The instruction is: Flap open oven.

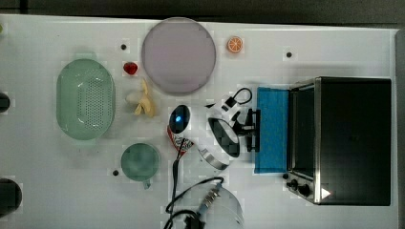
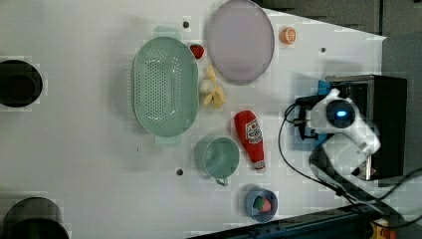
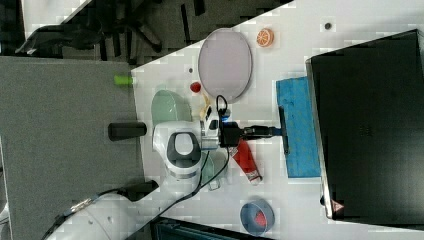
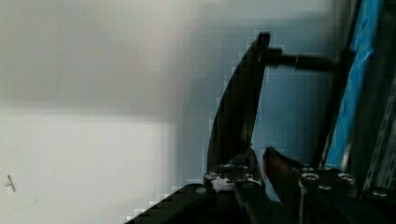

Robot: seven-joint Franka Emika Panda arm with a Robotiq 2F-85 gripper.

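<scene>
— Reaching across the white desk (image 1: 57,181), the hand (image 1: 251,125) sits right at the dark bar handle (image 1: 258,130) of the oven's door (image 1: 272,129), yes?

— Yes. In the right view the hand (image 3: 272,131) points straight at the handle (image 3: 283,131) and meets it about midway along the bar. In the wrist view two dark fingers (image 4: 236,116) stand close together with only a thin gap, next to the bar.

— Closed on the bar?

— I cannot tell. The fingers look narrow, but whether they pinch the handle or just lie against it is not clear.

— And the door?

— Folded partway down. In the top view it slants as a blue panel out from the steel front frame, the dark inside of the oven (image 1: 353,138) showing behind it. The oven stands at the top view's right end of the desk, black top up, with two black knobs (image 1: 298,186) at the near corner of its front.

— What lies around the arm?

— Just behind the hand, a red ketchup bottle (image 2: 252,137) lies on its side, near a green cup (image 2: 218,157). Further off a peeled banana (image 1: 143,100), a strawberry (image 1: 130,67) and a big green colander (image 1: 86,99). A grey round plate (image 1: 178,55) sits toward the far edge, an orange slice (image 1: 234,44) beside it.

— Anything else?

— A small blue bowl (image 2: 260,203) holding something red and green, at the near edge of the desk in the left view.
</scene>
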